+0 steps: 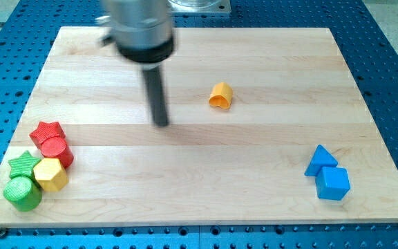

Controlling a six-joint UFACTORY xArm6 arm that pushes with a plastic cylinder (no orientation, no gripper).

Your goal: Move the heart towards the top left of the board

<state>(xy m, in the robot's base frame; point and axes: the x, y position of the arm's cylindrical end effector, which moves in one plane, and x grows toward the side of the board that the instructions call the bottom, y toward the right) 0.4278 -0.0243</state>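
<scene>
An orange heart-shaped block [220, 95] lies on the wooden board [199, 55], a little right of centre in the upper half. My tip [161, 124] stands on the board to the left of the heart and slightly lower, clearly apart from it. The rod hangs from a blurred grey arm head at the view's top.
At the lower left sit a red star [45, 131], a red cylinder [57, 150], a green star [23, 164], a yellow hexagon [50, 173] and a green cylinder [23, 193], packed together. At the lower right lie a blue triangle [320, 160] and a blue cube [334, 183].
</scene>
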